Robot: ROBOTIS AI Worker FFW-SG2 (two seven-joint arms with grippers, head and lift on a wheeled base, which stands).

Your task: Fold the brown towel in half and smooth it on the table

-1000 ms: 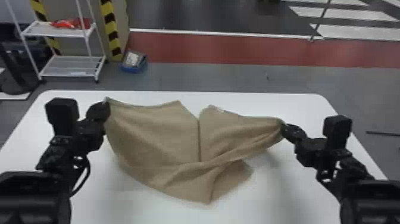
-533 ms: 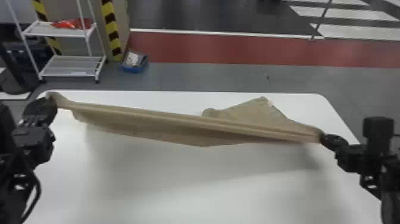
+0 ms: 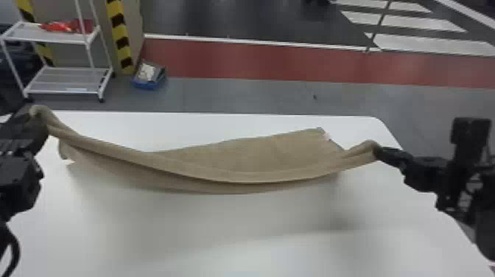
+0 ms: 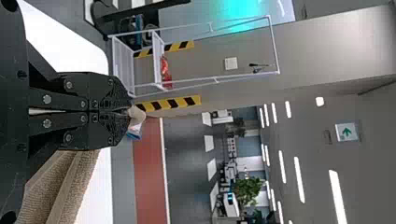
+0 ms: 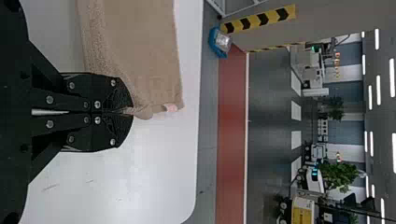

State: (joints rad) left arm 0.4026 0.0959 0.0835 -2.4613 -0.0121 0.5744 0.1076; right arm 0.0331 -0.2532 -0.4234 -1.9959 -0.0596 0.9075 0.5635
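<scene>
At the head view's left edge, one end of the brown towel [image 3: 235, 158] is held by the left gripper [image 3: 31, 119]; by the left wrist view, its fingers [image 4: 116, 93] are shown pressed together on cloth, with a green-arrow sign [image 4: 346, 132] beyond. Across the middle, the towel is sagged over the table [image 3: 206, 235]. At the right, the other end is pinched between the right gripper's [image 3: 379, 151] fingers [image 5: 119, 95].
</scene>
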